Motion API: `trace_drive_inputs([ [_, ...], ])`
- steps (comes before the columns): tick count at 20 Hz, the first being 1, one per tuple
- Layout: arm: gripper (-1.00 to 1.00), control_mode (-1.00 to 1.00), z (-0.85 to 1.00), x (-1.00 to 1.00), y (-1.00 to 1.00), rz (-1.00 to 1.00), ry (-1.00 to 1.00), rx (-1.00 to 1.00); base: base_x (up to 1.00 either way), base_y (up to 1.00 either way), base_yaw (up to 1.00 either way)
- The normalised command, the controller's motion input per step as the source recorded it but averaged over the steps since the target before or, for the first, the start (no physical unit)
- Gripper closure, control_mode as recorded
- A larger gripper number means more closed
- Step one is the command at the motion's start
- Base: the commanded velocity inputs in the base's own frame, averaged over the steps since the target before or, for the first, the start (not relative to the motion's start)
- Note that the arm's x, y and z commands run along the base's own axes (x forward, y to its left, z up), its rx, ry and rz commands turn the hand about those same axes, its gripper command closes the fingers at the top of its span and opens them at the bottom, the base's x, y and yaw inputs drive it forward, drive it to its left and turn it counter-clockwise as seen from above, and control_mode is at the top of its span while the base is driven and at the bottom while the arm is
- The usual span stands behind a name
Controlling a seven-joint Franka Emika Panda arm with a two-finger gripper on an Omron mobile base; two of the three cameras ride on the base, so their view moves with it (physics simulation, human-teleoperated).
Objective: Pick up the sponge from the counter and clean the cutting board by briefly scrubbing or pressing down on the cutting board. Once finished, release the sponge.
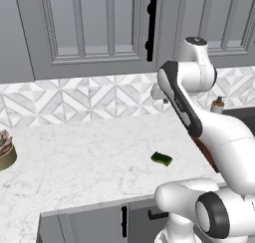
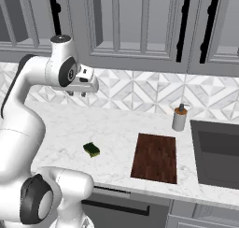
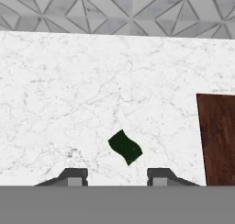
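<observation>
Sponge [image 2: 92, 150] sits on the counter [image 2: 116, 124] just left of the cutting board [image 2: 155, 158], untouched. Gripper [image 2: 77, 93] hangs well above, jaws wide apart, holding nothing. Sponge looks light and squishy, so I'd pinch its long sides.

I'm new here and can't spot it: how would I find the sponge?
Look at the white marble counter under the grey cabinets. Left of the dark wooden cutting board, lying apart from it, is the sponge: a small block, dark green on top and yellow-green beneath.
</observation>
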Motion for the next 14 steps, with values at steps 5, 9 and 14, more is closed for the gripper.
trace_drive_inputs([
  [5,-1.0,-1.0,-0.02,0.0,0.01,0.0,0.02,0.0,0.0,0.0,0.0],
  [9,-1.0,-1.0,-0.44,0.15,0.05,0.0,0.17,0.0,0.0,0.0,0.0],
  [14,-1.0,-1.0,-0.88,0.24,0.01,0.06,0.32,0.0,0.0,0.0,0.0],
])
